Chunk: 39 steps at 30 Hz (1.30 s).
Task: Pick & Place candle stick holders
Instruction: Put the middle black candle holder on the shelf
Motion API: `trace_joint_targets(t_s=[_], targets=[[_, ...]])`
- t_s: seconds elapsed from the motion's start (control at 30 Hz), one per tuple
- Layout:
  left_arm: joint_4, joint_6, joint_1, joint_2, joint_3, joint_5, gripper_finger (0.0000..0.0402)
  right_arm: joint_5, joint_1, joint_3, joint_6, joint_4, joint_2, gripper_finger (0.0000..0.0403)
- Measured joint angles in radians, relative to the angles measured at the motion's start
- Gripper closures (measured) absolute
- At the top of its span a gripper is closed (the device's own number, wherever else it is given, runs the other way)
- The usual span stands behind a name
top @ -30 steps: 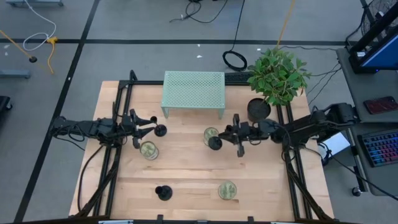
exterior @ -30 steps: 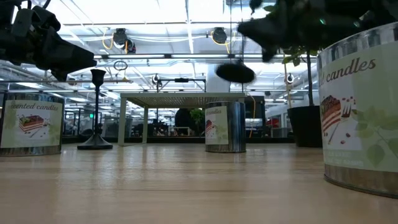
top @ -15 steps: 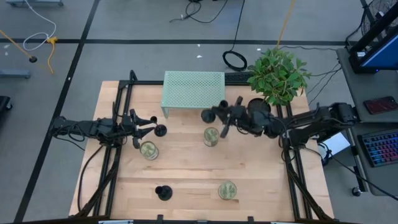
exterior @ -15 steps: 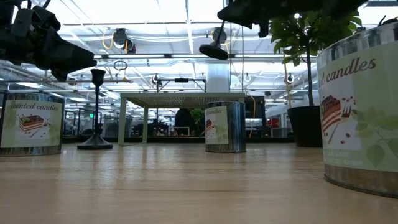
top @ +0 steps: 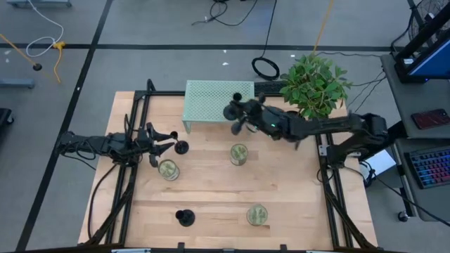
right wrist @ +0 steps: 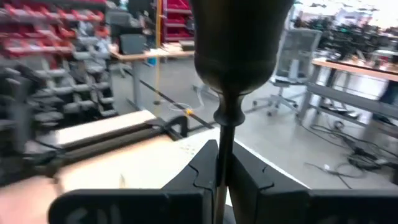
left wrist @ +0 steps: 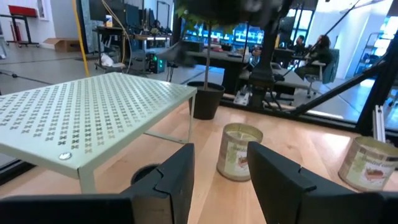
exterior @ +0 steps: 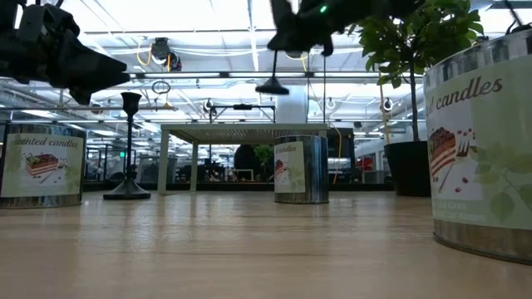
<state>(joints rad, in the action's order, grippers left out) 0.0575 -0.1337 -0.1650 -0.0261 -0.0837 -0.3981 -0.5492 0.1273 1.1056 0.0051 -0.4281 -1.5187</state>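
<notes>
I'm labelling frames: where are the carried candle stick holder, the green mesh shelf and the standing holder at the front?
carried candle stick holder (right wrist: 239, 43), right wrist view, on its cup.
green mesh shelf (top: 216, 100), high view, on its top.
standing holder (top: 185, 218), high view, on its base.

Grey concrete floor (top: 162, 21) crossed by black tape lines and loose cables surrounds the wooden desk (top: 211, 190). Bright ceiling lights (exterior: 208, 17) hang overhead. Red storage shelving (right wrist: 56, 37) and office chairs (right wrist: 292, 56) stand beyond.

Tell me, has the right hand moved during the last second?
Yes. In the high view the right hand, shut on a candle stick holder, went from beside the middle jar up to the green rack.
</notes>
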Motion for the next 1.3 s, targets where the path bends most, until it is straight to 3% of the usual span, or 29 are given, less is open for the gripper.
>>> trace_joint_targets(t_s=[0.23, 0.57, 1.13, 1.3], targets=[[-0.002, -0.001, 0.000, 0.000, 0.000, 0.004, 0.0249, -0.005, 0.115, 0.046, 0.014, -0.030, -0.088, 0.0388], [-0.001, -0.001, 0.000, 0.000, 0.000, 0.005, 0.0250, 0.000, 0.283, 0.045, 0.095, -0.024, -0.114, 0.0388], [0.003, 0.005, 0.000, 0.000, 0.000, 0.007, 0.0249, 0.002, 0.334, 0.044, 0.113, -0.004, -0.169, 0.0387], [0.008, 0.004, 0.000, 0.000, 0.000, 0.008, 0.0249, 0.003, 0.338, 0.044, 0.107, 0.009, -0.166, 0.0368]])
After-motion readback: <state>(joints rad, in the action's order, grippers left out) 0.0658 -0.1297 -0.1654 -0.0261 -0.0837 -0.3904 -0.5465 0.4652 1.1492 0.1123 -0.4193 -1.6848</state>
